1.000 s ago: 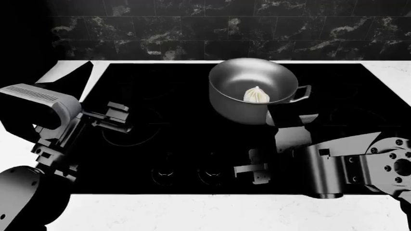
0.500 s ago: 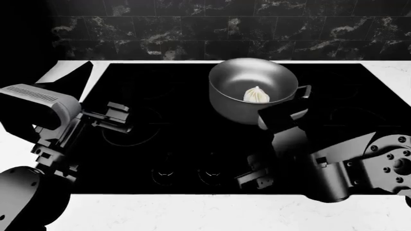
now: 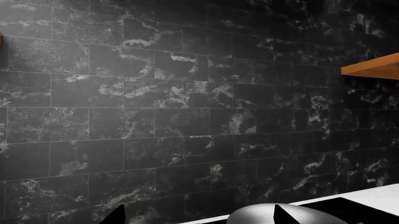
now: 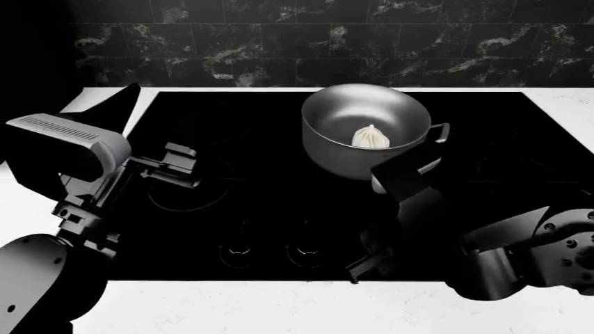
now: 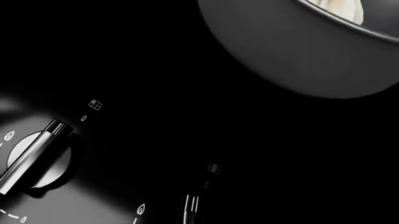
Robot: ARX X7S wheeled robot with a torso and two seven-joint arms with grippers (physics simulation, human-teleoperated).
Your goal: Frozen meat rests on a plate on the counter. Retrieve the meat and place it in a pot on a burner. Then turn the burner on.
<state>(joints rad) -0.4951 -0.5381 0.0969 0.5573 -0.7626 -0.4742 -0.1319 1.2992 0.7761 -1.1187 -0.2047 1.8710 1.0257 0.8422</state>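
Right end effector [image 4: 364, 261] is hovering low over the cooktop's [image 4: 260, 209] front edge, by the round knobs [image 5: 34, 158]; jaw spread not readable, nothing visibly in it. Left end effector [image 4: 177, 167] is hanging over the left burner ring [image 4: 186, 191] (grip state also unclear). White counter [image 4: 278, 306] is running along the near edge. Farther back, the pot [image 4: 362, 129] is sitting on the black glass, the meat [image 4: 371, 136] lying inside it. Dark tiled wall [image 3: 187, 116] is standing behind.
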